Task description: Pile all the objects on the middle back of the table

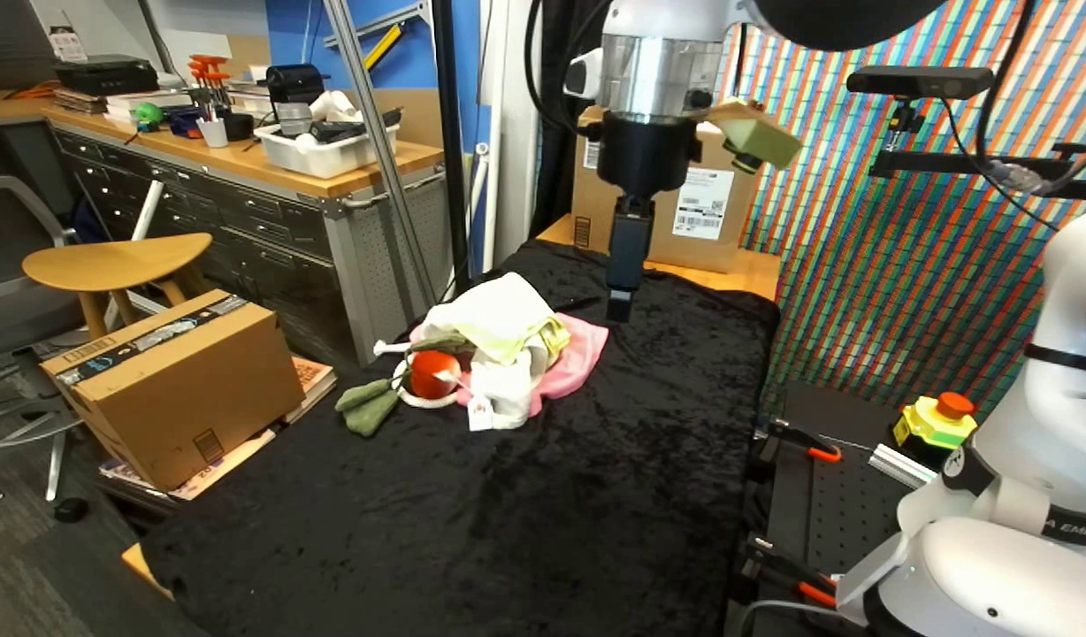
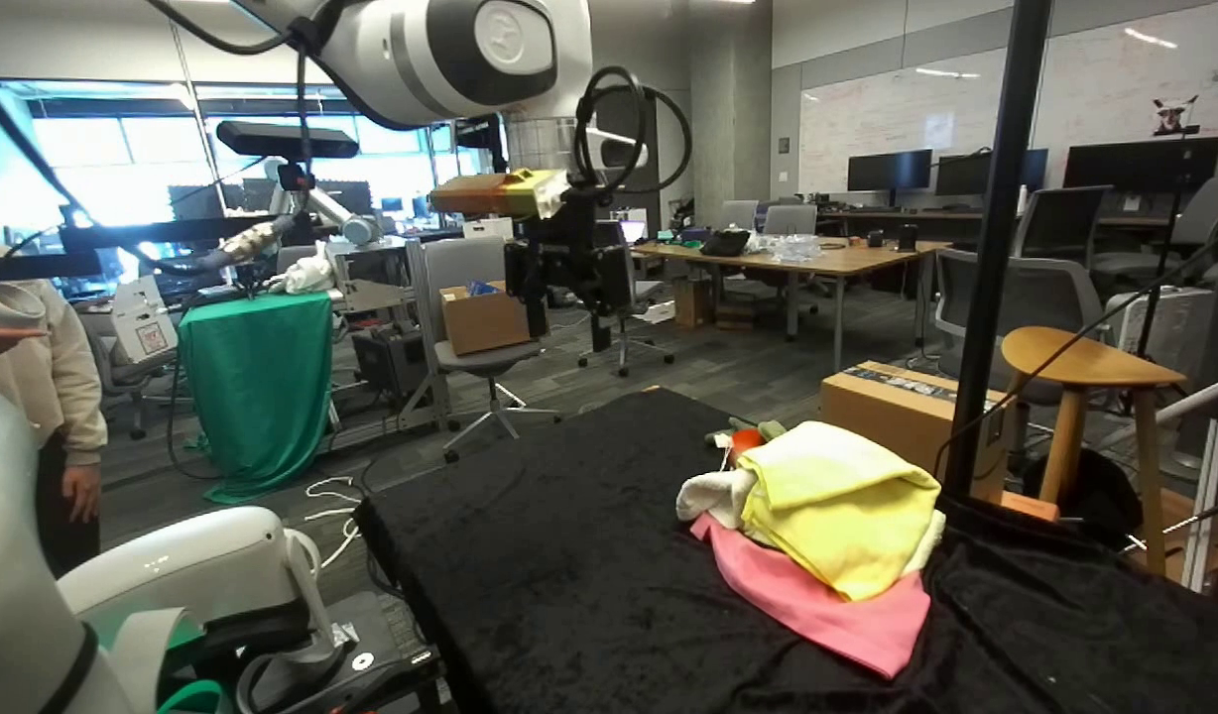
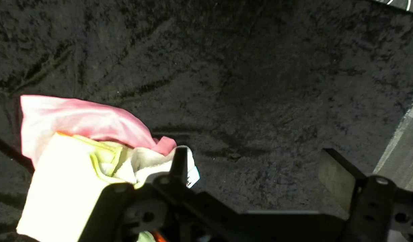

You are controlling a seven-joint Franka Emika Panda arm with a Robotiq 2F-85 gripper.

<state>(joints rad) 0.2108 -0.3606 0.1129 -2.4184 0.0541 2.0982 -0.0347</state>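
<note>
Below and beside the gripper (image 1: 619, 311) we see, in an exterior view, toy (image 1: 434, 376), rope (image 1: 428, 404) and white cloth (image 1: 506, 389) bunched on the table (image 1: 596, 531); below it, in an exterior view, yellow cloth (image 2: 837, 496) over pink cloth (image 2: 817, 605); in the wrist view, its fingers (image 3: 337, 179) stand wide apart, one before the cloths
</note>
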